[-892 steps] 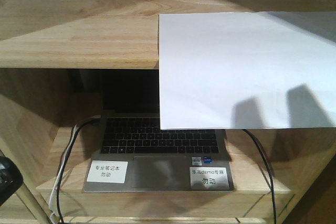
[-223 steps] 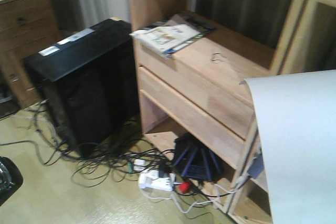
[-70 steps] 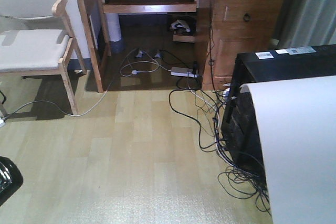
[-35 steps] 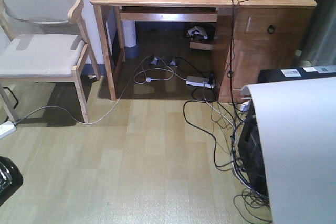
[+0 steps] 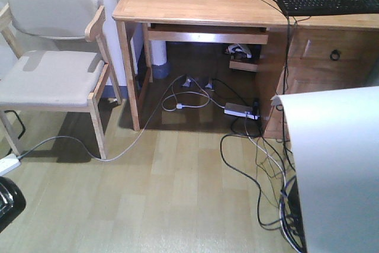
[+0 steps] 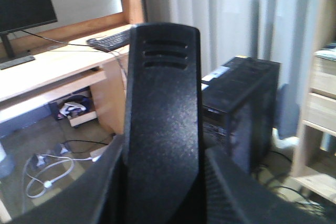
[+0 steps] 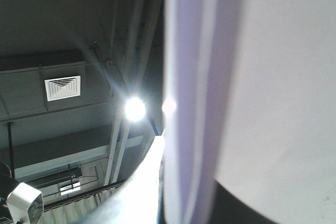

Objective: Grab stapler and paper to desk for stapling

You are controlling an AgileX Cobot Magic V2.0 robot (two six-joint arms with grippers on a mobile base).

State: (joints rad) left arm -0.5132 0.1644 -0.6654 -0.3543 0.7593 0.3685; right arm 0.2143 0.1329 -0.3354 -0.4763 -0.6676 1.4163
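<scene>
- As the mobile base closes in, the desk (image 5: 207, 5) sits bigger and more central in the front view than half a second ago, with its near edge well up the frame.
- The black computer tower (image 6: 241, 114), which stood in front only a second back, has slipped behind the sheet. It now shows clearly only in the left wrist view.
- The paper (image 5: 334, 173) rides upright at the right of the front view, curled at its top corner, and it has not shifted across the last few pictures.
- It fills the right wrist camera too, so the right pincer reads as pinching the paper, though its jaws are lost in blur.
- The stapler (image 6: 163, 114) stands tall and close in the left wrist view. The left pincer (image 6: 163, 195) is pressed onto its lower body, dark flanks on either side.
- Both items are aloft and neither is on the desk yet, so this reads as the carry leg, past halfway.
- Ahead lie a chair (image 5: 53, 69) on the left and loose cables (image 5: 254, 158) on the floor, and the base must pass between them.
- The bare wood left of the keyboard (image 5: 328, 1) looks the likeliest landing spot.
</scene>
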